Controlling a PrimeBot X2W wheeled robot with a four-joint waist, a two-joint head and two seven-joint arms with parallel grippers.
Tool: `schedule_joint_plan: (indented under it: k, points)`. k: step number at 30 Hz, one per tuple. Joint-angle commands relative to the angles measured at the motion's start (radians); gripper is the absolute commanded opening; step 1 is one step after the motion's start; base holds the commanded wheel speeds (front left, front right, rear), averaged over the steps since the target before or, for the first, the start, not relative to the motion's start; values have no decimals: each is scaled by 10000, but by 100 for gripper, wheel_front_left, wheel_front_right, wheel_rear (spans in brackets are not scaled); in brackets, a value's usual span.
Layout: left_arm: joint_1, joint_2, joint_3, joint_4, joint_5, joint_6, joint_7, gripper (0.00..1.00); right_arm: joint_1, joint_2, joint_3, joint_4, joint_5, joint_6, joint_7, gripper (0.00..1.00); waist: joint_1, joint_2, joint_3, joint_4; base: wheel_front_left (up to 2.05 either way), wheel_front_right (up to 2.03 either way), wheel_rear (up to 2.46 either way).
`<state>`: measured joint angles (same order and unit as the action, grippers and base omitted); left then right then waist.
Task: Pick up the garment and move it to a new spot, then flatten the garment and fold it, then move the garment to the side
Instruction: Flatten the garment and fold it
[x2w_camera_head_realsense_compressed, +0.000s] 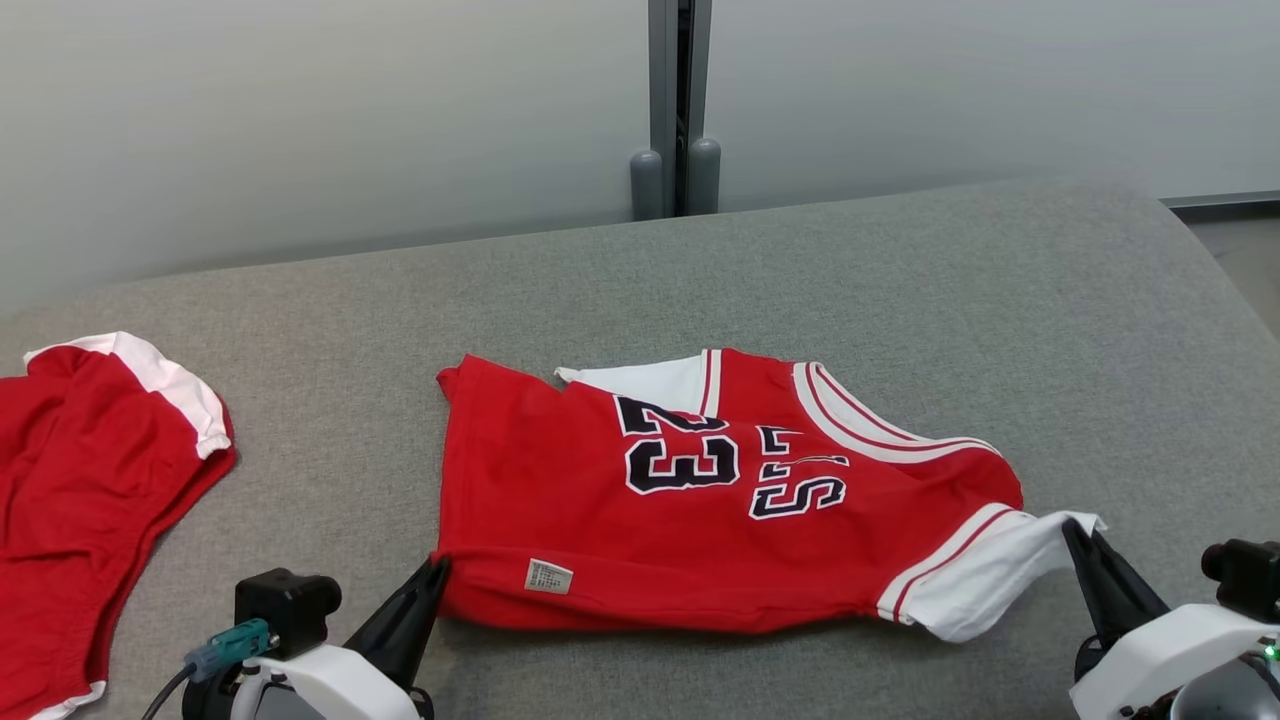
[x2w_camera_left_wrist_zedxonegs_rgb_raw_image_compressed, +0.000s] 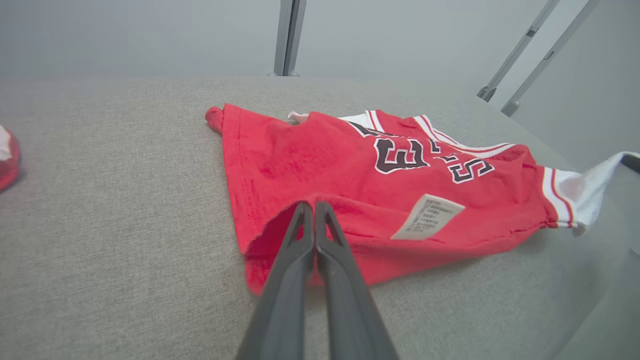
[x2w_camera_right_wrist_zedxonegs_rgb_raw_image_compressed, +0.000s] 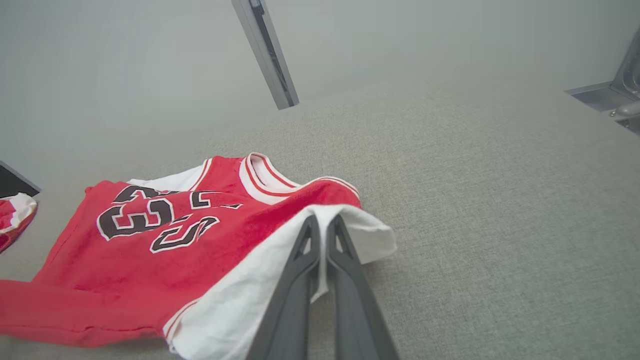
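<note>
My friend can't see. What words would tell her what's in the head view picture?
A red jersey numbered 23 lies rumpled on a grey cushioned surface, its hem pinched by the left claw and its white sleeve by the right claw. Another red garment lies at far left.

Spare red garment with white trim (x2w_camera_head_realsense_compressed: 90, 500) is lying crumpled at the left edge of the grey fabric desk (x2w_camera_head_realsense_compressed: 900, 300). Grey vertical post (x2w_camera_head_realsense_compressed: 678, 100) is standing behind the desk against the pale wall (x2w_camera_head_realsense_compressed: 300, 120), with two short cylinders (x2w_camera_head_realsense_compressed: 647, 185) flanking its base.
</note>
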<state>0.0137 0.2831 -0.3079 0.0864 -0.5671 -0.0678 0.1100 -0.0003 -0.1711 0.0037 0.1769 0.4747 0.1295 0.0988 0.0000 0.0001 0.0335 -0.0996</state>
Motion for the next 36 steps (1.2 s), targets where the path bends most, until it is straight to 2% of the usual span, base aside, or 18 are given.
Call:
schedule_joint_plan:
  k: [1, 9, 17, 22, 24, 28, 32, 36]
  points:
    - [66, 40, 11, -104, -99, 84, -10, 0, 4, -71, -88, -120, -84, 23, -110, 0, 0, -1, -48, 13, 0, 0, 0]
    - [-243, 66, 115, -809, -341, -44, -40, 0, -146, 110, -339, -815, 135, 24, -460, 0, 0, -1, -28, 71, 0, 0, 0]
    - [-1532, 543, 463, -1286, -470, -280, 92, 0, -1108, 240, -276, -1067, 138, 24, -709, 0, 0, -1, 464, 98, 0, 0, 0]
    - [-3162, 1040, 591, -979, -559, -467, 366, 0, -2517, 202, -61, -652, -28, 24, -845, 0, 0, -1, 1059, 95, 0, 0, 0]
    - [-3910, 1405, 510, -732, -388, -517, 530, 0, -3188, 88, 128, -393, -237, 24, -879, 0, 0, -1, 1341, 82, 0, 0, 0]
    - [-5419, 1601, 321, -175, -616, -597, 711, 0, -4629, 20, 408, 156, -339, 24, -1129, 0, 0, -1, 1908, 95, 0, 0, 0]
    - [-7014, 1803, 1, 560, -875, -637, 845, 0, -6282, -77, 502, 848, -321, 24, -1409, 0, 0, -1, 2542, 154, 0, 0, 0]
    - [-8809, 2236, -529, 1333, -1297, -627, 850, 0, -8060, -139, 549, 1555, -170, 24, -1627, 0, 0, -1, 3311, 219, 0, 0, 0]
